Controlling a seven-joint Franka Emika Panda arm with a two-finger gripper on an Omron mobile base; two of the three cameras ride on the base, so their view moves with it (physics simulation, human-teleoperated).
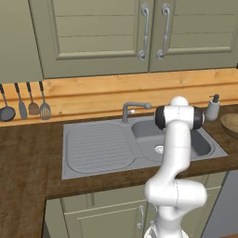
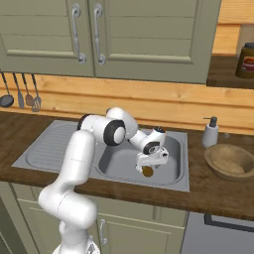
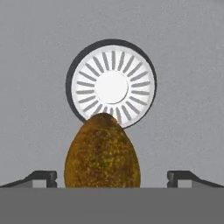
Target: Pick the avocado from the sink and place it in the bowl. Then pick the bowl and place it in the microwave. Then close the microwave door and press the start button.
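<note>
Hand view: I see the avocado [image 3: 102, 151] on the sink [image 3: 188, 65] floor, long axis running up the frame, narrow end overlapping the round drain [image 3: 112, 83]. Its lower end is cut off. Gripper [image 3: 112, 178] wide apart, one fingertip either side, neither touching it.

Right base view: gripper [image 2: 149, 166] low in the basin, just above the avocado [image 2: 147, 171]; wooden bowl [image 2: 230, 160] on the counter to the right, beside a soap dispenser [image 2: 210, 132].

Left base view: my arm [image 1: 177, 153] blocks the basin middle; bowl [image 1: 230, 124] clipped at the frame edge.

Even, shadowless, slightly soft rendering
</note>
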